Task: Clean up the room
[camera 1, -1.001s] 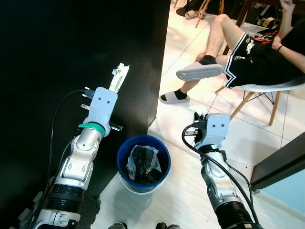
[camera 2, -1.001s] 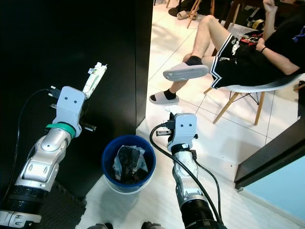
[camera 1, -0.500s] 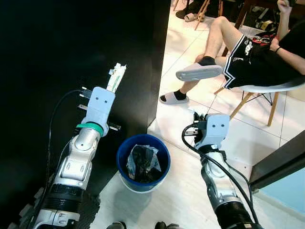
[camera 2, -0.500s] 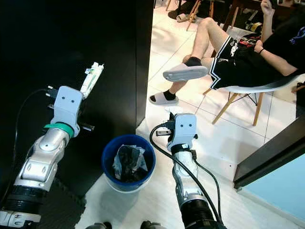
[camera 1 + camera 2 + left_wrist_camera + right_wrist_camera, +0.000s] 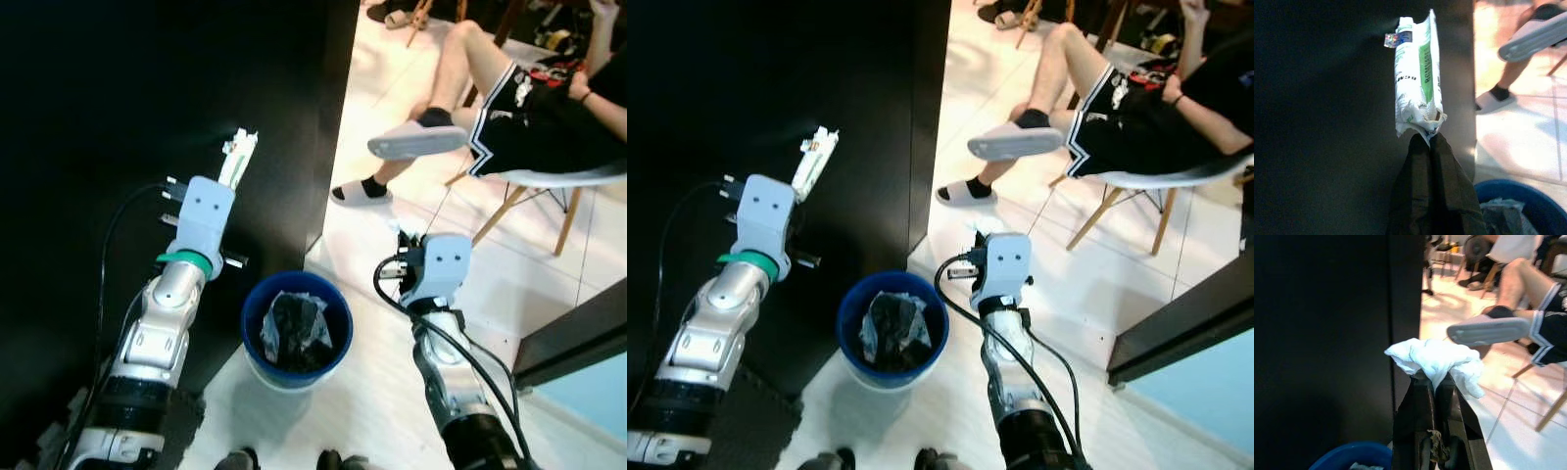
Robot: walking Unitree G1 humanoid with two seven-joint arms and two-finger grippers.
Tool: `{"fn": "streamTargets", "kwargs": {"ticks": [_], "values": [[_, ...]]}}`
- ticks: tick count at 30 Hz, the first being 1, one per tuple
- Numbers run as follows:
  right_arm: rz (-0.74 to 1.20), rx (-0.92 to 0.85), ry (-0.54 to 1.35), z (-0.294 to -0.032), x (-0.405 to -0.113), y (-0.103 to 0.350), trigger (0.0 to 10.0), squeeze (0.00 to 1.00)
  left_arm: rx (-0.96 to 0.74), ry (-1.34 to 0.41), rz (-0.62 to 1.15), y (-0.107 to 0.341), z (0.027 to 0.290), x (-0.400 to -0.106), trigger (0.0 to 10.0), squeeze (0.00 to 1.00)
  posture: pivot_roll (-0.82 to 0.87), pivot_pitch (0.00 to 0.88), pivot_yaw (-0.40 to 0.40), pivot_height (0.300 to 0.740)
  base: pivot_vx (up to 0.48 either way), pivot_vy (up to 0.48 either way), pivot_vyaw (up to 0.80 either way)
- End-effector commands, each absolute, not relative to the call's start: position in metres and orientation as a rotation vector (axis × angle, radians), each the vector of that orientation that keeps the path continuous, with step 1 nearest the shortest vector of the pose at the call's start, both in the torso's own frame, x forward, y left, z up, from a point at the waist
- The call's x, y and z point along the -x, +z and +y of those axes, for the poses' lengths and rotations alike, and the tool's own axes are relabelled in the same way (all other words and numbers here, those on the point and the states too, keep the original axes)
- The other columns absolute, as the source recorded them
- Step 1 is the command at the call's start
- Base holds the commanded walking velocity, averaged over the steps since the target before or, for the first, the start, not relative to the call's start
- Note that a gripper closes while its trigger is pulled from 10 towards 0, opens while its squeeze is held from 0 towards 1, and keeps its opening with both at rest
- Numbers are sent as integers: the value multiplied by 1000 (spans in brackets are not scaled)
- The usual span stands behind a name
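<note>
Left gripper (image 5: pixel 1427 139) clamped on a wrapper (image 5: pixel 1418 83), right gripper (image 5: pixel 1435 379) on a tissue (image 5: pixel 1437 357), blue bin (image 5: pixel 338 313) between, seated person (image 5: pixel 529 117) beyond.

Your left gripper (image 5: pixel 231 181) pinches a white-and-green wrapper (image 5: pixel 238 160), raised against the black wall (image 5: pixel 118 88). Blue bin (image 5: pixel 297 328) sits between both arms. Seated person (image 5: pixel 519 117) upper right.

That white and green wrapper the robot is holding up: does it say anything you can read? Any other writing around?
Wrapper in the left end effector: dark letters along the white side, green band beside them, too blurred to read.
Sticker at its far end: unreadable.
Person's black shorts: white mark, too small to read.
</note>
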State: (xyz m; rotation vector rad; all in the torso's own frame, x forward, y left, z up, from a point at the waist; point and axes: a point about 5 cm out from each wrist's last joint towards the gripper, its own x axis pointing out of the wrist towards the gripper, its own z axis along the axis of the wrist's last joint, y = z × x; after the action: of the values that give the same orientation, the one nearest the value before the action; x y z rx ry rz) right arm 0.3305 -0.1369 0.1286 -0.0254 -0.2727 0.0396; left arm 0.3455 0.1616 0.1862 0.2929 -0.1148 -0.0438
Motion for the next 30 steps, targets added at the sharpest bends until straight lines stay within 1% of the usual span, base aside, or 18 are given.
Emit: {"fn": "streamTargets", "kwargs": {"ticks": [1, 15, 17, 18, 19, 21, 22, 23, 24, 25, 26, 27, 29, 30], "values": [[-249, 34, 26, -143, -328, 121, 10000, 0, -284, -48, -85, 179, 159, -345, 10000, 0, 109, 133, 51, 740, 0, 0, 0], [-250, 34, 26, -144, -328, 121, 10000, 0, -238, -58, -64, 178, 158, -346, 10000, 0, 107, 128, 54, 740, 0, 0, 0], [-247, 37, 30, -143, -328, 120, 10000, 0, -198, -148, 0, 170, 154, -344, 10000, 0, 107, 128, 54, 740, 0, 0, 0], [-247, 37, 30, -143, -328, 120, 10000, 0, -198, -148, 0, 170, 154, -344, 10000, 0, 107, 128, 54, 740, 0, 0, 0], [-241, 38, 32, -143, -327, 119, 10000, 0, -190, -226, 52, 164, 150, -342, 10000, 0, 107, 128, 54, 740, 0, 0, 0], [-241, 38, 32, -143, -327, 119, 10000, 0, -190, -226, 52, 164, 150, -342, 10000, 0, 107, 128, 54, 740, 0, 0, 0], [-223, 42, 39, -143, -327, 115, 10000, 0, -228, -330, 107, 155, 147, -339, 10000, 0, 109, 133, 52, 740, 0, 0, 0], [-211, 45, 43, -142, -327, 112, 10000, 0, -258, -396, 143, 149, 145, -337, 10000, 0, 106, 139, 51, 740, 0, 0, 0], [-211, 45, 43, -142, -327, 112, 10000, 0, -258, -396, 143, 149, 145, -337, 10000, 0, 106, 139, 51, 740, 0, 0, 0], [-197, 46, 53, -140, -327, 110, 10000, 0, -291, -453, 189, 141, 145, -337, 10000, 0, 104, 146, 53, 740, 0, 0, 0], [-197, 46, 53, -140, -327, 110, 10000, 0, -291, -453, 189, 141, 145, -337, 10000, 0, 104, 146, 53, 740, 0, 0, 0], [-191, 44, 66, -137, -328, 109, 10000, 0, -325, -489, 220, 133, 146, -339, 10000, 0, 100, 154, 52, 740, 0, 0, 0], [-184, 48, 99, -127, -332, 110, 10000, 0, -327, -531, 311, 113, 146, -347, 10000, 0, 94, 161, 52, 740, 0, 0, 0], [-184, 48, 99, -127, -332, 110, 10000, 0, -327, -531, 311, 113, 146, -347, 10000, 0, 94, 161, 52, 740, 0, 0, 0]]}}
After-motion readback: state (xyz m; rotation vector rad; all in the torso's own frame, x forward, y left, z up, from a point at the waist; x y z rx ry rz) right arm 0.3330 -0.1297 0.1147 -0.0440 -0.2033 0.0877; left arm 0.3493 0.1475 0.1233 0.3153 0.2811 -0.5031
